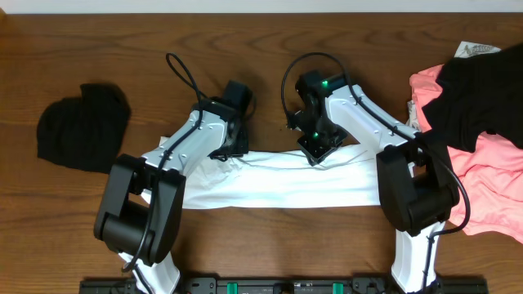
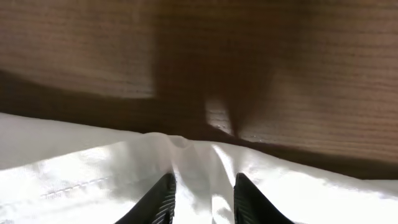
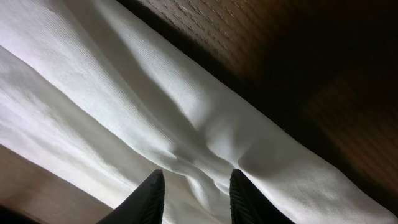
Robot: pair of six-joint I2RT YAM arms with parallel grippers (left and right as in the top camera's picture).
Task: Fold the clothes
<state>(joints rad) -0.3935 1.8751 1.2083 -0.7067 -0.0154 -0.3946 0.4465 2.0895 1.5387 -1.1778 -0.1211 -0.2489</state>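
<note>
Overhead: a long white soft-fabric garment (image 1: 278, 189) lies across the middle of the brown wooden table (image 1: 122, 41). My left pincer (image 1: 231, 151) and right pincer (image 1: 315, 155) are at its far edge. A crumpled black garment (image 1: 82, 126) lies well left and a pink-and-black clothes pile (image 1: 482, 155) right, neither in my way.

Left wrist: my pincer is closing on a raised pucker of cloth.

Right wrist: part open over a fold. I judge the cloth light and limp, best held by the edge.

Matt white ribbed cloth garment (image 3: 186, 124) lies on grained brown wood table (image 1: 245, 33).

White garment (image 1: 286, 189), black cap (image 1: 82, 126), pink top (image 1: 493, 175)
</note>
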